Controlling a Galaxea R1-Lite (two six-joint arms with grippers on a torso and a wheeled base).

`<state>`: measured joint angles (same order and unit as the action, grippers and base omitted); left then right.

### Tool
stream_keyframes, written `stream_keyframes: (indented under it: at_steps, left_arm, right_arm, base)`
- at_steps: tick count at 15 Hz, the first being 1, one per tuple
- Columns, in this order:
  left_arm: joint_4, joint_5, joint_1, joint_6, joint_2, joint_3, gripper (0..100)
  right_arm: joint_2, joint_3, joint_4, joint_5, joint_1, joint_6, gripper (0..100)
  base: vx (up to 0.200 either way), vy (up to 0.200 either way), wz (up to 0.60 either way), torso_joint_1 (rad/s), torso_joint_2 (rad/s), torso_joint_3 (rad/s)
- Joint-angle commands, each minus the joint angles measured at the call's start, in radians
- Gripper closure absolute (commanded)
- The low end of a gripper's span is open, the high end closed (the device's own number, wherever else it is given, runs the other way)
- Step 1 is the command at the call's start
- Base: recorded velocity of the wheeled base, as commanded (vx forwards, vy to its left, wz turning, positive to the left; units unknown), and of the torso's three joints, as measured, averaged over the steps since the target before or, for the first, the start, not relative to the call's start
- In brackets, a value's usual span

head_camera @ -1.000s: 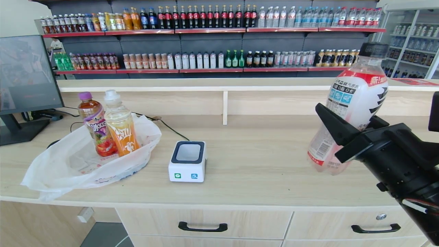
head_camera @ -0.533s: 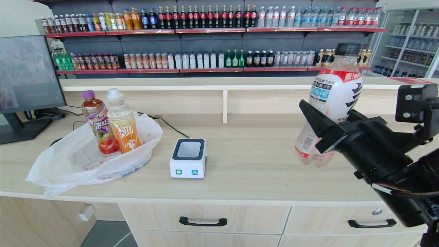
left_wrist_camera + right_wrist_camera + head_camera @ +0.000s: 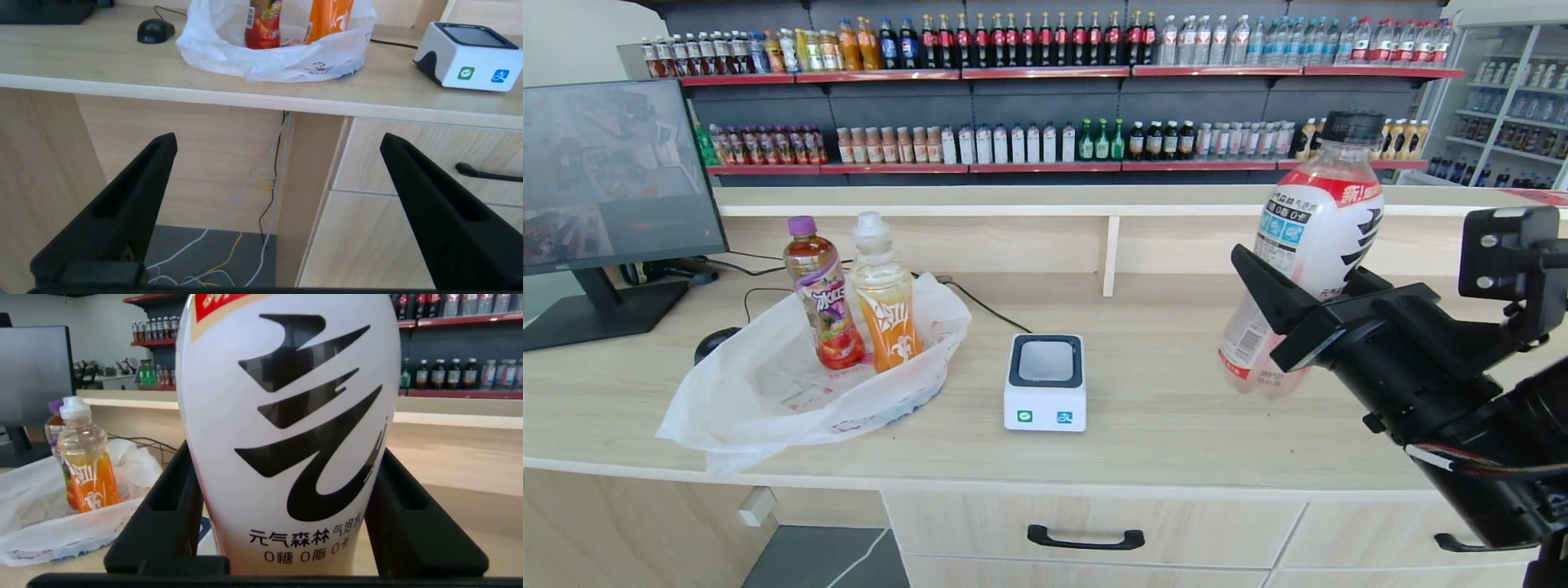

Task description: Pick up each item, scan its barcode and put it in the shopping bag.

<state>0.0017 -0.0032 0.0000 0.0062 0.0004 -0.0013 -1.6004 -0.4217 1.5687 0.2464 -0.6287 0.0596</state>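
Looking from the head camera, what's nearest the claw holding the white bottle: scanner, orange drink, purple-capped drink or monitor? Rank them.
From the right gripper, shut on the white bottle:
1. scanner, mid-counter.
2. orange drink, in the shopping bag.
3. purple-capped drink, beside it, farther left.
4. monitor, far left end.

The right arm [image 3: 1445, 384] comes in from the right of the scanner [image 3: 1045, 381], its forearm angled up and toward it, the wrist raised above the surface [image 3: 1176, 408]. The right gripper [image 3: 1294, 269] is clamped on the body of a bottle [image 3: 1319, 204], one black finger [image 3: 1270, 290] on each side, holding it nearly upright, higher than the scanner. The left gripper [image 3: 274, 155] hangs lower than the scanner and to its left, below the surface's front edge, fingers spread wide apart.
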Motion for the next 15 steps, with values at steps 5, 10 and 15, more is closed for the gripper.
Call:
stream_keyframes:
  at_steps: [5, 10, 15]
  left_arm:
    - [0.001, 0.000, 0.002, 0.000, 0.000, 0.000, 0]
    - [0.001, 0.000, 0.000, 0.000, 0.000, 0.000, 0]
    - [0.000, 0.000, 0.000, 0.003, 0.000, 0.000, 0]
  right_arm:
    - [0.022, 0.008, 0.002, 0.001, 0.000, 0.003, 100]
    - [0.039, 0.024, 0.002, 0.001, -0.005, 0.009, 100]
    - [0.037, 0.052, 0.002, -0.001, 0.000, 0.013, 100]
  base:
    - [0.000, 0.200, 0.00, 0.002, 0.00, 0.001]
    - [0.000, 0.200, 0.00, 0.000, 0.00, 0.003]
    - [0.000, 0.120, 0.00, 0.002, 0.00, 0.000]
